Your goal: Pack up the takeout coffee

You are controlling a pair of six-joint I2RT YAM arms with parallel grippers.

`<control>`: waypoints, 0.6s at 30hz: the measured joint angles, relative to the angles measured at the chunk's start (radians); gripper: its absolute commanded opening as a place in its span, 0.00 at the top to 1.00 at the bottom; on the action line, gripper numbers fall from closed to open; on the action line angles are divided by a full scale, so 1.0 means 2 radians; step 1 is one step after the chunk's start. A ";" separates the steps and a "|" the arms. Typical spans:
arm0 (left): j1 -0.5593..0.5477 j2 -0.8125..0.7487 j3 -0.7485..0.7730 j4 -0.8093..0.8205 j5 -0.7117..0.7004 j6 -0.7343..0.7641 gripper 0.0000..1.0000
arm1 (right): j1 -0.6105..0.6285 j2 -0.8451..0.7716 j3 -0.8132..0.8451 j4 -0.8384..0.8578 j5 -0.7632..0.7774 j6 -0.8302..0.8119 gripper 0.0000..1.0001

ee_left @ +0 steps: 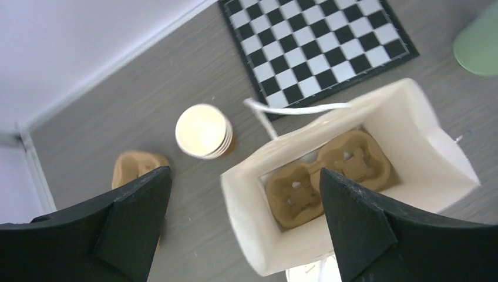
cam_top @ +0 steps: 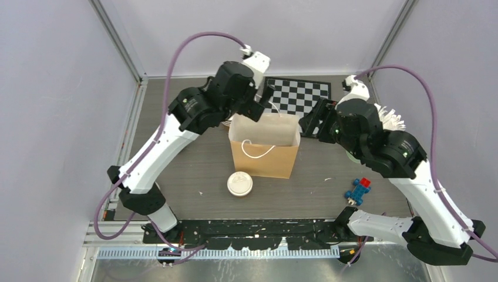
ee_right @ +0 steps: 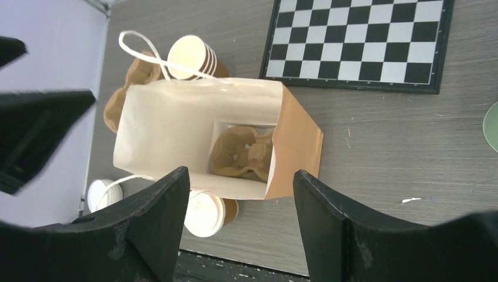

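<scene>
The bench (cam_top: 194, 170) is a grey wood-grain board, boxed in by pale lilac walls (cam_top: 53, 88) with metal posts in the far corners. At the left of the cluster, a moulded pulp cup tray (ee_left: 132, 164) lies flat beside a stack of lidless tan cups (ee_left: 202, 130), both close to the brown paper bag (cam_top: 264, 160). The left fingers (ee_left: 244, 171) hang released, spread wide over the bag's left rim with nothing between them. The bag stands upright and open, white inside, with white cord handles and a second pulp tray (ee_left: 364, 158) on its floor. The takeout coffee (cam_top: 239, 184), tan paper under a round white lid, stands on the bench just in front of the bag, outside it. Behind the bag lies a black-and-white checkerboard (cam_top: 296, 94). The right fingers (ee_right: 239, 172) are likewise apart and empty beside the bag's right rim. Farther right are a green container (ee_left: 478, 38) and a small blue-and-red toy (cam_top: 359, 191).
</scene>
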 measured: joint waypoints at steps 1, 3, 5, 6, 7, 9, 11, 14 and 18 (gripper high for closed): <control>0.009 -0.004 0.003 -0.010 -0.004 -0.026 0.06 | 0.000 0.006 0.000 0.000 -0.008 -0.003 0.29; 0.039 -0.012 0.000 -0.034 -0.006 -0.076 0.09 | 0.000 0.019 0.000 0.000 -0.026 -0.013 0.29; 0.066 -0.026 -0.020 -0.045 -0.002 -0.109 0.11 | 0.000 0.030 0.000 0.000 -0.047 -0.026 0.28; 0.081 -0.039 -0.041 -0.049 0.002 -0.128 0.13 | 0.000 0.034 0.000 0.000 -0.060 -0.032 0.28; 0.095 -0.053 -0.065 -0.054 0.006 -0.142 0.14 | 0.000 0.037 0.000 0.000 -0.070 -0.037 0.28; 0.118 -0.082 -0.113 -0.060 0.022 -0.170 0.16 | 0.000 0.039 -0.001 0.000 -0.091 -0.042 0.28; 0.132 -0.108 -0.150 -0.065 0.039 -0.194 0.17 | 0.003 0.039 -0.006 0.000 -0.115 -0.048 0.28; 0.148 -0.143 -0.200 -0.059 0.069 -0.221 0.18 | 0.030 0.045 -0.011 0.000 -0.138 -0.059 0.27; 0.168 -0.168 -0.238 -0.041 0.116 -0.251 0.19 | 0.091 0.066 -0.011 0.009 -0.145 -0.078 0.26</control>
